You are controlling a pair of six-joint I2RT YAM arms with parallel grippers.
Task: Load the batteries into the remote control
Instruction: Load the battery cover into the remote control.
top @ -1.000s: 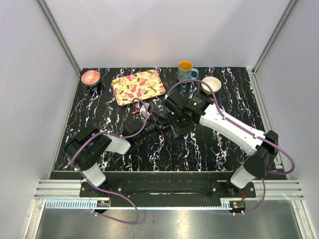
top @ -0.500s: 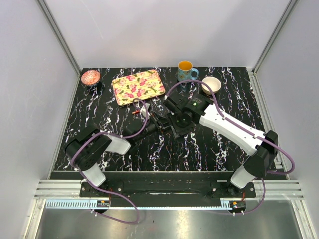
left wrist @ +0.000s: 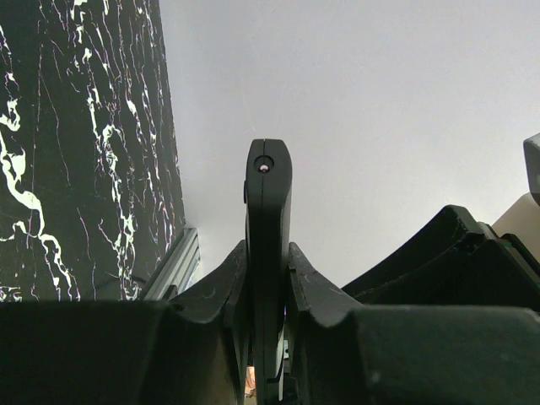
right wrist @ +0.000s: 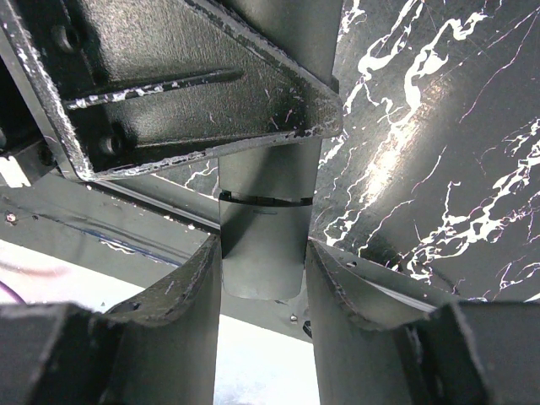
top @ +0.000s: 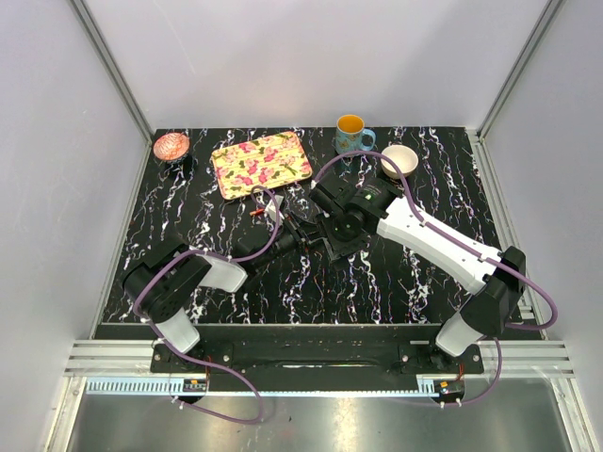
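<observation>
The remote control (left wrist: 268, 202) is a slim black bar, seen edge-on in the left wrist view, clamped between the jaws of my left gripper (left wrist: 268, 253). In the top view both grippers meet at the table's middle, the left gripper (top: 298, 230) and the right gripper (top: 332, 224). In the right wrist view the remote's back (right wrist: 268, 173) runs between the jaws of my right gripper (right wrist: 263, 243), which close on its end just below a seam. A tiny red thing (top: 255, 212), possibly a battery, lies by the tray's front edge. Other batteries do not show.
A floral tray (top: 262, 163) lies at the back left of middle. A pink bowl (top: 171, 146) sits at the back left corner. A teal mug (top: 351, 134) and a white bowl (top: 399, 160) stand at the back right. Grey walls enclose the black marbled table (top: 188, 217).
My right gripper has stayed in place on the remote. The left arm has stayed in place, still holding the remote.
</observation>
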